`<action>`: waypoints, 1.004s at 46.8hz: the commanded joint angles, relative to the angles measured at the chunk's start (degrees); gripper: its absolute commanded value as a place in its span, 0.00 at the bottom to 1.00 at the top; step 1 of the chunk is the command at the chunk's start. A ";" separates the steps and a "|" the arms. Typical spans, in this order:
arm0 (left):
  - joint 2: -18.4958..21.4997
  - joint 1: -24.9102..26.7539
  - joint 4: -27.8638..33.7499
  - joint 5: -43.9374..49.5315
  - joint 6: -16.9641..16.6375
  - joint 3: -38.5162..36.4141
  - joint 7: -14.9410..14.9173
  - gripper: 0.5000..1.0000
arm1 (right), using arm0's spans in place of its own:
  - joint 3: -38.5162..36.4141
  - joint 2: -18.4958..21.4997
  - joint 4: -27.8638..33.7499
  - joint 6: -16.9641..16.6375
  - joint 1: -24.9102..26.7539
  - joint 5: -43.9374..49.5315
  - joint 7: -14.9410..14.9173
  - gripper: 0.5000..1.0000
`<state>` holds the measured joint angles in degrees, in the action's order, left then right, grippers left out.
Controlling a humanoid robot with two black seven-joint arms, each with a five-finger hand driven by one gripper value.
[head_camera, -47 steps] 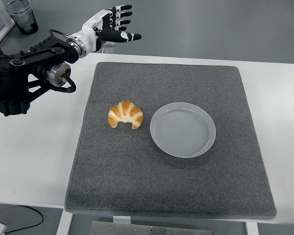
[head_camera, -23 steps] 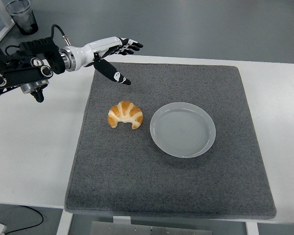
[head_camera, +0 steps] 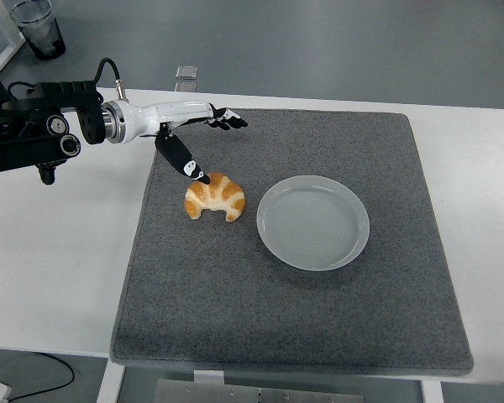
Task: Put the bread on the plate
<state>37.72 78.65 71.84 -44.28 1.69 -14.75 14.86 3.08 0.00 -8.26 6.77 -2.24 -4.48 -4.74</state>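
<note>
A golden croissant [head_camera: 215, 197] lies on the grey mat [head_camera: 294, 302], just left of the empty translucent white plate [head_camera: 313, 222]. My left hand [head_camera: 203, 143] hovers over the mat just above and behind the croissant, open. Its thumb points down with the tip at the croissant's upper left edge, and the fingers [head_camera: 227, 119] stretch out to the right, behind the bread. Whether the thumb touches the croissant cannot be made out. The right arm is out of the picture.
The mat covers most of the white table [head_camera: 50, 269]. A dark cup [head_camera: 38, 27] stands beyond the table at the top left. A small clear object [head_camera: 186, 73] lies behind the table's far edge.
My left hand has come down and toward the croissant, from above the mat's far left corner to just over the bread. Croissant and plate have not moved.
</note>
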 commanded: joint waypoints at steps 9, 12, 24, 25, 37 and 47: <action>0.59 -0.07 0.85 -0.01 0.41 -1.77 0.00 0.99 | 0.00 0.00 0.00 0.00 -0.04 0.00 0.00 0.90; 0.77 -0.07 0.85 -0.01 1.20 -1.95 0.00 0.99 | 0.00 0.00 0.00 0.00 0.04 0.00 0.00 0.90; 0.60 -0.43 0.41 -0.01 1.03 -3.27 0.00 0.98 | 0.00 0.00 0.00 0.00 -0.04 0.00 0.00 0.90; 0.51 -0.51 0.32 -0.01 0.94 -3.27 0.00 0.98 | 0.00 0.00 0.00 0.00 0.04 0.00 0.00 0.90; 0.07 -1.57 -0.56 -0.19 0.68 -3.27 -0.01 0.98 | 0.00 0.00 0.00 0.00 0.04 0.00 0.00 0.90; -0.37 -2.97 -1.35 -1.07 0.15 -3.27 0.00 0.98 | 0.00 0.00 0.00 0.00 0.04 0.00 0.00 0.90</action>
<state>37.53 76.00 70.59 -45.03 2.00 -18.05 14.85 3.08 0.00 -8.26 6.77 -2.26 -4.48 -4.74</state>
